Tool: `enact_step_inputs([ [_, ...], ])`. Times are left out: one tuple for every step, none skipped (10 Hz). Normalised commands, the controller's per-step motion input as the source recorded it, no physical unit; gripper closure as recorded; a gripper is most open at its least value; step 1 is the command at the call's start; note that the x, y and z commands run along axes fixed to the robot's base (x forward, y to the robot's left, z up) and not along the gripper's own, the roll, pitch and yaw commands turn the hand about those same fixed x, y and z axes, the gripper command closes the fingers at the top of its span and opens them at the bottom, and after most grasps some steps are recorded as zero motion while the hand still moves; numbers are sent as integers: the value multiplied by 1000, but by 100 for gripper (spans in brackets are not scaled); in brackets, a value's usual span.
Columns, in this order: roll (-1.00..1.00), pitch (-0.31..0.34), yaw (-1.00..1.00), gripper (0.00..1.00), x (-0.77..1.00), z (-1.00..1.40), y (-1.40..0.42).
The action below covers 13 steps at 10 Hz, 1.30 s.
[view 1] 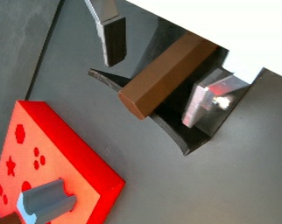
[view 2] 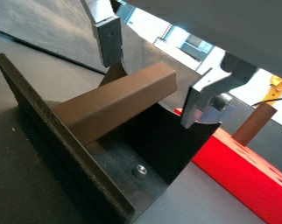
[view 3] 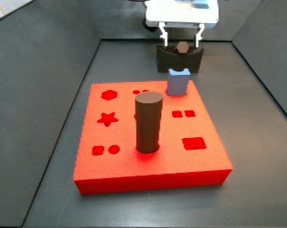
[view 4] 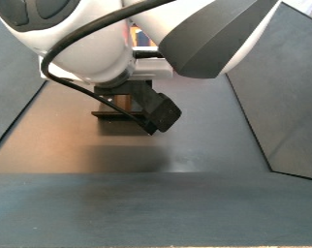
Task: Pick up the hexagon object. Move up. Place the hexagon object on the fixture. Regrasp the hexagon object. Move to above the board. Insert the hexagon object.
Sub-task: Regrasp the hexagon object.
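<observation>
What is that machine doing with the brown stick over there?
The robot's hand is at the fixture, a dark bracket behind the red board. The hexagon object, a brown peg, lies tilted on the fixture between the hand's open silver fingers, which stand on either side without gripping it. On the board a thick dark cylinder and a pale-blue peg already stand; its hexagon hole is empty.

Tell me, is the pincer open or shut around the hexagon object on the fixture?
Open. In both wrist views the pincer straddles the hexagon object, lying tilted in the fixture, with visible gaps between the peg and each finger.
</observation>
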Motion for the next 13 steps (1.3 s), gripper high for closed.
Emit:
enact_step_inputs([
  [-22, 1, -59, 0, 0, 1000, 0],
  [-19, 0, -57, 0, 0, 1000, 2],
  [-2, -6, -38, 0, -13, 1000, 7],
  [14, -16, -17, 0, -23, 1000, 6],
  [17, -18, -5, 0, -33, 1000, 6],
  [17, -19, 5, 0, -36, 888, 8],
  [16, -19, 15, 0, -38, 694, 7],
  [14, -17, 21, 0, -38, 433, 5],
  [10, -14, 26, 0, -38, 237, 3],
  [1000, 46, 36, 0, -149, 627, -916],
  [1000, 45, 36, 0, -133, 604, -896],
  [1000, 35, 35, 0, -135, 453, -741],
  [1000, 28, 34, 0, -118, 259, -586],
])
